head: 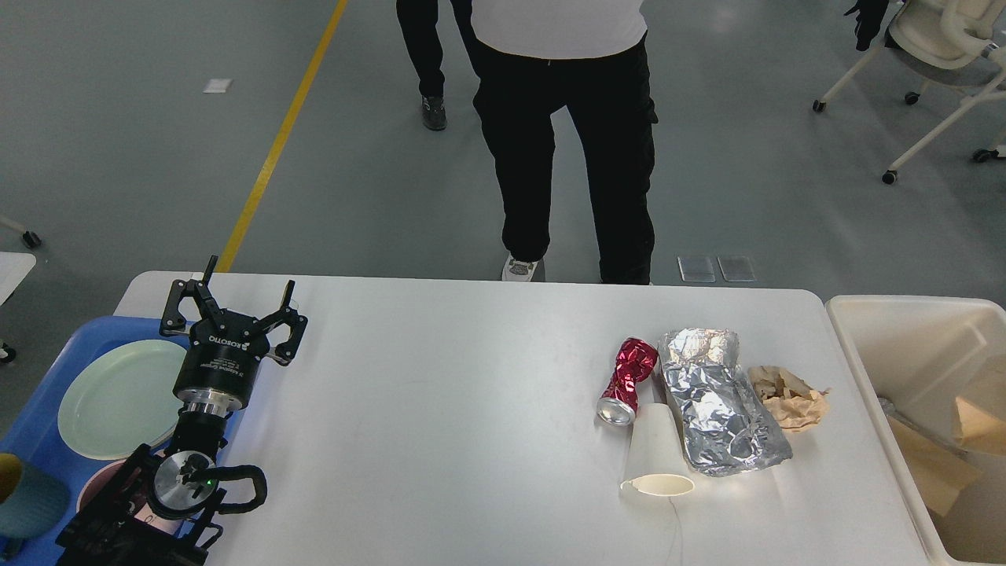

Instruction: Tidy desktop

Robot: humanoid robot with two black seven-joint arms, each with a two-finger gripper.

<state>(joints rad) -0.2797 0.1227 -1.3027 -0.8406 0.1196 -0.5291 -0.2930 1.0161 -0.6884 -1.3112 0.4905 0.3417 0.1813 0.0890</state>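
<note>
The desktop point(440, 409), a large white rectangular tabletop with rounded corners and a matte surface, fills the near half of the view, running from the blue tray on the left to the cream bin on the right.

Nearest on it, right of centre, a white paper cup point(657, 454) lies on its side with its open mouth toward the near edge. Touching its far end is a crushed red metal can point(627, 380), lying tilted with its silvery end near the cup. Just right of both lies a crumpled sheet of silver foil point(717, 401), long and wrinkled, and against its right side a wad of tan crumpled paper point(792, 399).

At the left edge a blue plastic tray point(43, 440) holds a pale green round plate point(110, 401), with a pink bowl point(98, 486) and a teal cup point(30, 503) nearer. Above the tray's right side the black left arm rises to the left gripper point(238, 309), whose two fingers stand spread apart, holding nothing. No right gripper shows.

At the right edge stands a cream plastic bin point(872, 346) with brown paper scraps point(931, 464) inside.

Beyond the far edge, on the grey floor point(157, 173) with its yellow line point(279, 141), a person in black trousers point(574, 149) stands close to the table; a white wheeled chair point(935, 55) sits far right.
</note>
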